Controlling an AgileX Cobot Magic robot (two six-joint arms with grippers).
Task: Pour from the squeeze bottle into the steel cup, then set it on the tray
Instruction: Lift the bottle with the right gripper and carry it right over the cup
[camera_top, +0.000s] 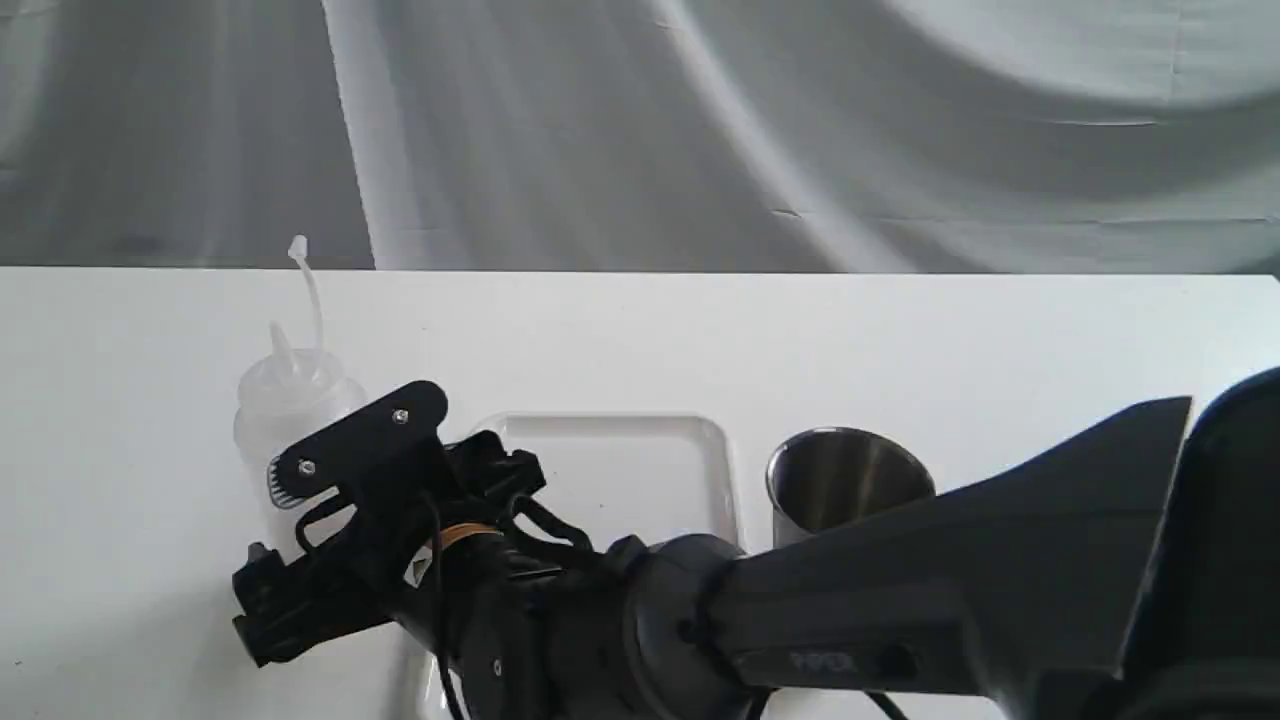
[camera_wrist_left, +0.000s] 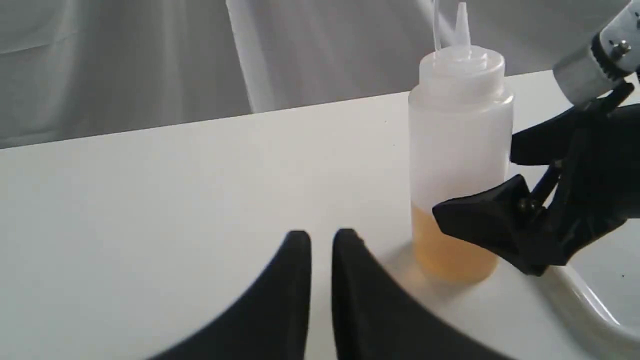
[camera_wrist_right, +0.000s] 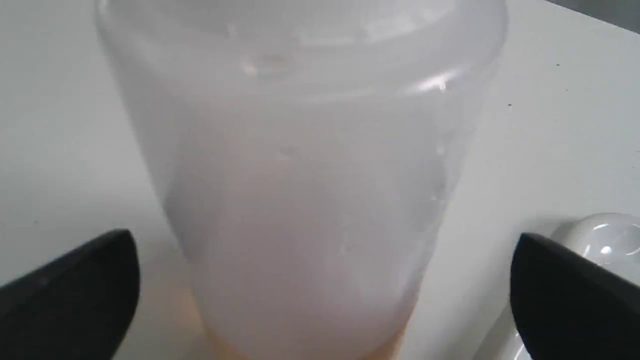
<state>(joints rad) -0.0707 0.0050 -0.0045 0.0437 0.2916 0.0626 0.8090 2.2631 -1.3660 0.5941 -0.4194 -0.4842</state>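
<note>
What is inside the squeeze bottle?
Amber-orange liquid fills the bottom of the squeeze bottle; above it looks empty. A finger of the right hand covers part of the liquid's level.

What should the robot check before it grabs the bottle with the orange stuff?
1. Squeeze bottle upright on the table: ok.
2. Right gripper open, one finger on each side of the bottle: ok.
3. Fingers pressing the bottle: not ok, gaps on both sides.
4. Nozzle uncapped: ok, the cap stands up on its strap.
5. Steel cup upright beside the tray: ok.
6. Left gripper clear of the bottle: ok.
</note>
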